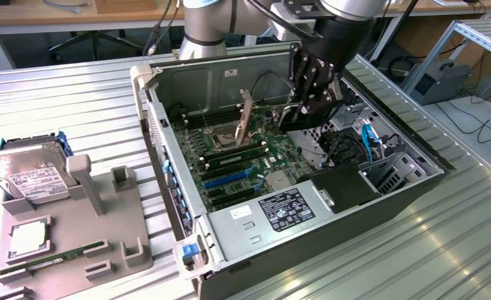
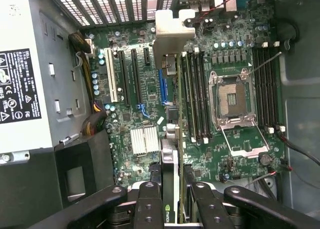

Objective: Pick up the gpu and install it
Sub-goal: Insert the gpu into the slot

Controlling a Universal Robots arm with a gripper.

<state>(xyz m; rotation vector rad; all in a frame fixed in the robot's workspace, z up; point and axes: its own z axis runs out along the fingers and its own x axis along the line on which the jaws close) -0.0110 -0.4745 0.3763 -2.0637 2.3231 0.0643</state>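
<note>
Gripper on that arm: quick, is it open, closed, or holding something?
Gripper: closed, jaws clamped on the gpu, over the open computer's motherboard.

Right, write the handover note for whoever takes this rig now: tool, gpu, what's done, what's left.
Tool: shut on the gpu, reaching down into the open computer case.
Gpu: held on edge above the motherboard, between the expansion slots and the memory slots, with its bracket end toward the vented rear panel.
Done: the gpu is picked up and is inside the case.
Left: seating it. It does not look pressed into a slot, though contact is hard to judge.
</note>
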